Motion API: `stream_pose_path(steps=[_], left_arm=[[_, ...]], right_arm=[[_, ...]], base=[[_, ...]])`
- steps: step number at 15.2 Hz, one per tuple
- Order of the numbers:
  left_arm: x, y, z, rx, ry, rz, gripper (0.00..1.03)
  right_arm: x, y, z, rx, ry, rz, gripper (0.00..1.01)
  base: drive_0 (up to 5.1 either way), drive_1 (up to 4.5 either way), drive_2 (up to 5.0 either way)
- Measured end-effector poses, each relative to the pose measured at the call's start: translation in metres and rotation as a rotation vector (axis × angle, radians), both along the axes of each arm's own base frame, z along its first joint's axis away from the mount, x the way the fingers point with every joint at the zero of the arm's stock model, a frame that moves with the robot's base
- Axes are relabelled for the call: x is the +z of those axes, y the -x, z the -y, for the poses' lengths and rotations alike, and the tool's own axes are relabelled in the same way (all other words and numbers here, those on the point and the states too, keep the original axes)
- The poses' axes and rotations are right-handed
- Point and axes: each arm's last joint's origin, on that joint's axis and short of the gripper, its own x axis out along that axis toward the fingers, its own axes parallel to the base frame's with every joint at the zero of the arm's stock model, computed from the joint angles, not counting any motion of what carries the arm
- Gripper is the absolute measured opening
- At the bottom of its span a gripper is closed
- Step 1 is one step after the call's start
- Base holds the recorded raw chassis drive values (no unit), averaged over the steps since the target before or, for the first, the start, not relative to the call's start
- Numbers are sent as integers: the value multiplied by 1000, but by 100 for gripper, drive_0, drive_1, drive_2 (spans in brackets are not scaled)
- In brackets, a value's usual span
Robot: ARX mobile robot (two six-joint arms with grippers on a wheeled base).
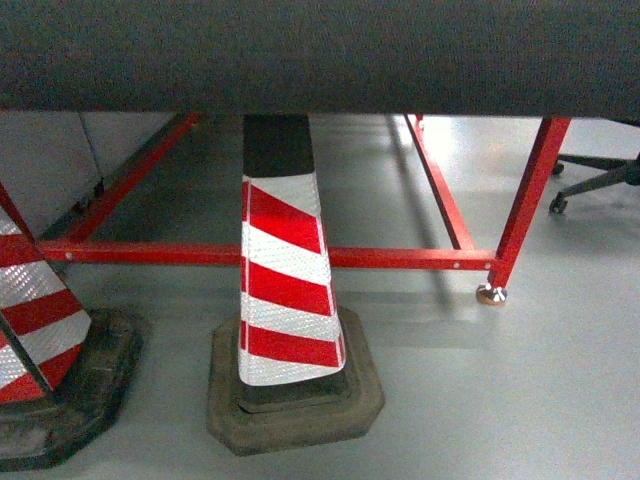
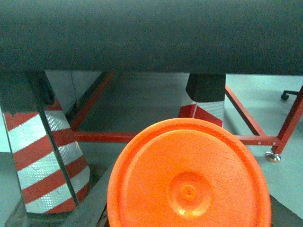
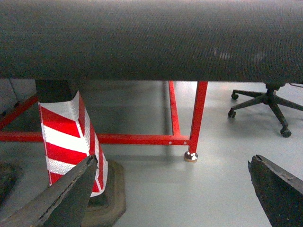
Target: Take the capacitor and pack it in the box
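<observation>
No container is being shown in any of the three views, and the box is not being caught by a camera; where it lies cannot be told.

The top of the head view is being filled by a dark, finely textured edge [image 1: 320, 50]. Beneath it a red metal frame [image 1: 200, 255] is being seen standing on the grey floor [image 1: 560, 400], with a round metal foot [image 1: 491, 294] under one leg. A red-and-white striped cone [image 1: 285, 280] is being shown upright on its dark square base in front of the frame's crossbar, its top hidden behind the dark edge. A second striped cone [image 1: 35, 320] is being cut off at the left border. Part of an office chair base [image 1: 600, 180] is being shown at the far right, well apart from the cones.

In the left wrist view the lower half is being covered by a round orange disc [image 2: 189, 184] with moulded rings and a small centre boss. Whether it is a lid cannot be told. The left gripper's dark fingers are being seen on both sides of it.

In the right wrist view the right gripper [image 3: 173, 163] is being held with its dark fingers [image 3: 66, 198] wide apart, with nothing between them and the floor and a striped cone behind.
</observation>
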Motion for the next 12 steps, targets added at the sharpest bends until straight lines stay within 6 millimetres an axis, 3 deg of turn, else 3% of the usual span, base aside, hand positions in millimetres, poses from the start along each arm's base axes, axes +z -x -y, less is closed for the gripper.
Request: stream_pose_path(steps=[12], left_arm=[[0,0,0,-1,0,0,44]], right_arm=[[0,0,0,-1,-2,-1,98]], base=[[0,0,0]])
